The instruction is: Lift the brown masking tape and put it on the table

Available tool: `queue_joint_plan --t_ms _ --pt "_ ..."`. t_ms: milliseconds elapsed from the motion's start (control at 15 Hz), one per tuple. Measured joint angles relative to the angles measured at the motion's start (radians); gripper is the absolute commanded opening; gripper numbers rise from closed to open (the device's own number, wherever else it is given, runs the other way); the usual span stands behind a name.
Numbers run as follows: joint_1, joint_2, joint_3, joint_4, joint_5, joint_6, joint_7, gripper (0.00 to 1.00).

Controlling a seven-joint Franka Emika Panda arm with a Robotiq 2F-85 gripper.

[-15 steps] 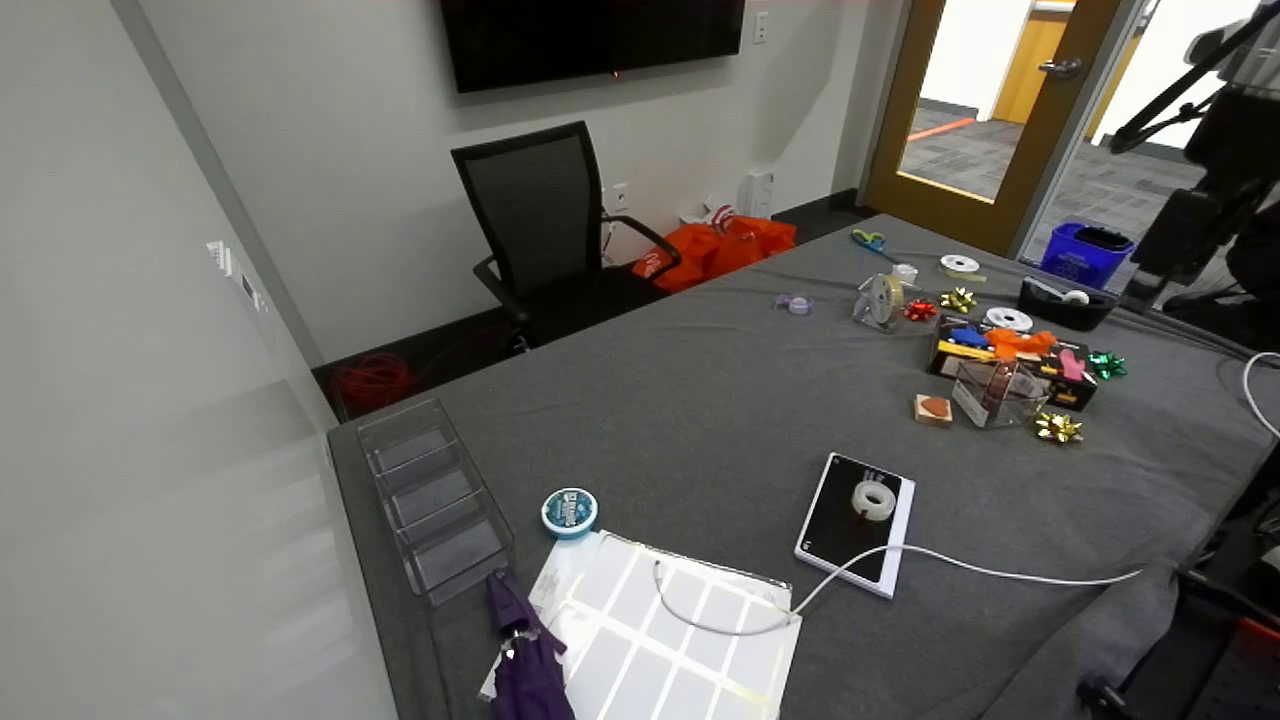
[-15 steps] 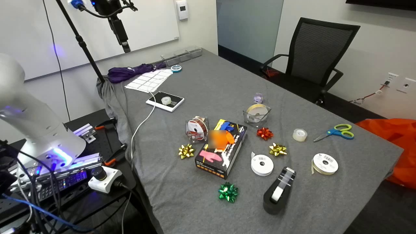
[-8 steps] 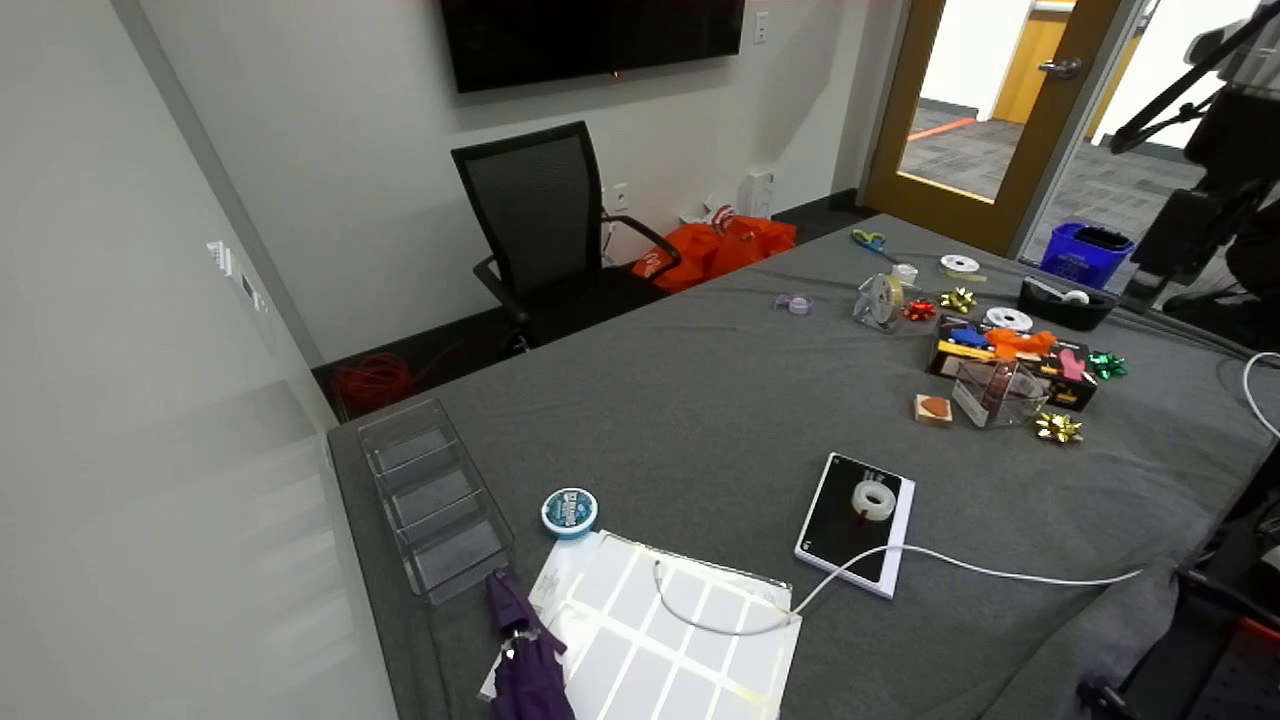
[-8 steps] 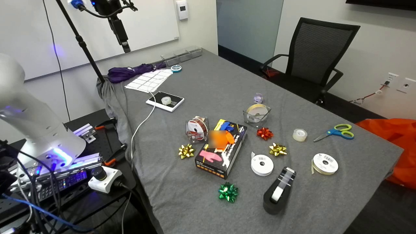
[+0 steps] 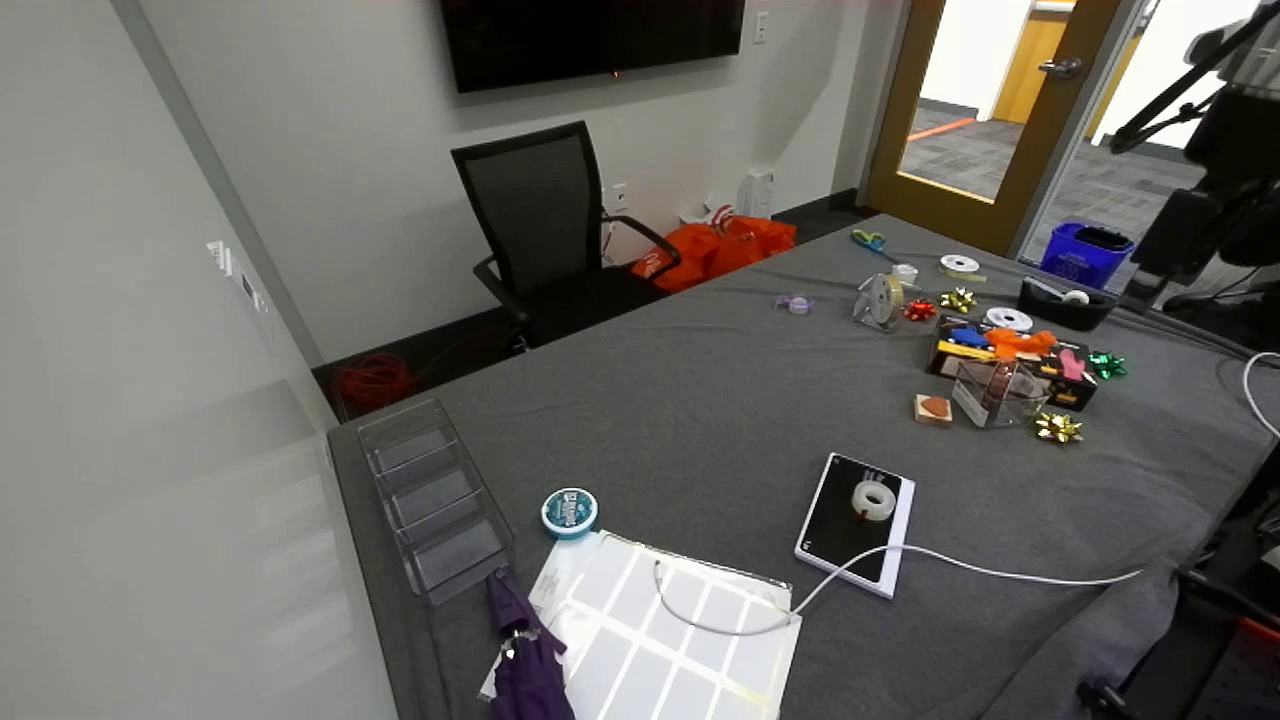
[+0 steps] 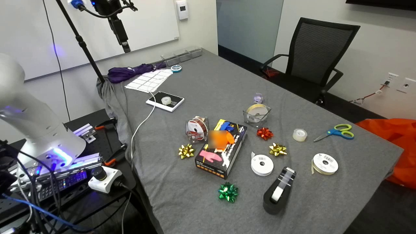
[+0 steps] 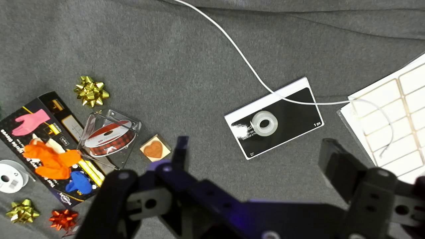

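Note:
I see no clear brown masking tape roll. A whitish translucent tape roll (image 7: pixel 272 124) lies flat on a black-and-white box (image 7: pixel 292 122); it shows in both exterior views (image 5: pixel 862 511) (image 6: pixel 166 103). A red-brown plaid ribbon spool (image 7: pixel 114 142) stands in a clear holder, also seen in both exterior views (image 6: pixel 196 129) (image 5: pixel 996 385). The table (image 7: pixel 186 73) has a dark grey cloth top. My gripper (image 7: pixel 257 144) is open and empty, fingers wide apart, above the table; the box and translucent roll show between and beyond the fingertips. In an exterior view the gripper (image 6: pixel 125 48) hangs high.
A white cable (image 7: pixel 247 63) crosses the box. A heart stamp (image 7: pixel 155 150) and a glove box (image 7: pixel 43 142) lie to the left, white label sheets (image 7: pixel 411 109) to the right. A blue-rimmed disc (image 5: pixel 570 512), purple umbrella (image 5: pixel 525 650) and clear tray (image 5: pixel 435 500) are further off.
The arm and the things on the table look unchanged. A dark shape at the right edge of an exterior view has shifted slightly.

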State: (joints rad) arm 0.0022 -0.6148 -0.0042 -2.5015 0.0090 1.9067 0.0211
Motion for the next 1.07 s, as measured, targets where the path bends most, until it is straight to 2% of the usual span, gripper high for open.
queue_joint_plan --t_ms 600,1067 --pt "0.0 0.0 0.0 0.0 0.001 0.002 0.006 1.0" --pt "-0.037 0.05 -0.014 0.005 0.059 0.137 0.202 1.0"
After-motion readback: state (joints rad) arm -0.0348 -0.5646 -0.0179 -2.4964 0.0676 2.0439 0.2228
